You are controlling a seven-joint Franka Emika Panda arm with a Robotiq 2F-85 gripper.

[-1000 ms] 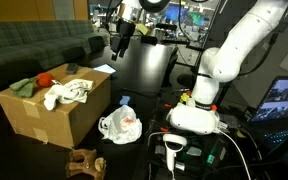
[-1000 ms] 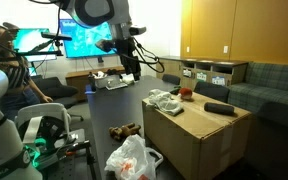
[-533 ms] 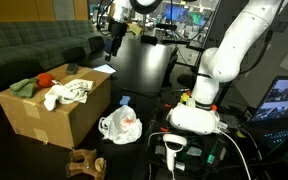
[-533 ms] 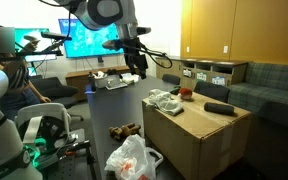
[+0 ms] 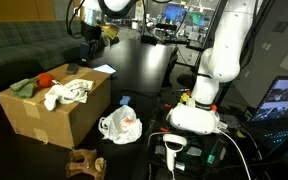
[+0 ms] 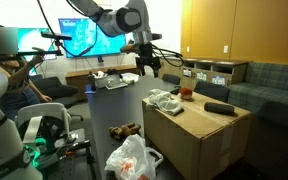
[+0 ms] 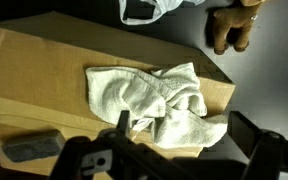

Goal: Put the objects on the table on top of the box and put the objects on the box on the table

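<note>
The cardboard box [image 5: 54, 118] stands on the dark desk [image 5: 14, 155] with its flat top up. In both exterior views the top carries a crumpled white towel [image 5: 69, 93] and a small red thing [image 5: 46, 78]; a green cloth [image 5: 22, 88] lies at one end; a dark oblong block [image 6: 217, 107] lies on the top too, apart from the towel. On the desk just beside the box sits a white plastic bag [image 5: 121, 126] with something reddish showing through it; a brown toy [image 5: 86, 162] lies near the bag, apart from the box.

In the wrist view the towel [image 7: 164, 100] fills the middle of the box top; the block [image 7: 34, 147] lies toward the lower left; the bag [image 7: 149, 10] and the toy [image 7: 234, 25] lie past the box's edge on the desk.

The jaws stand wide apart and hold nothing; in the wrist view they frame the bottom edge, with the towel below them and untouched. The white arm [image 5: 219, 50] reaches across high up, so the jaws hang in the air well above the box top; a grey-green sofa [image 5: 24, 45] stands behind the box.
</note>
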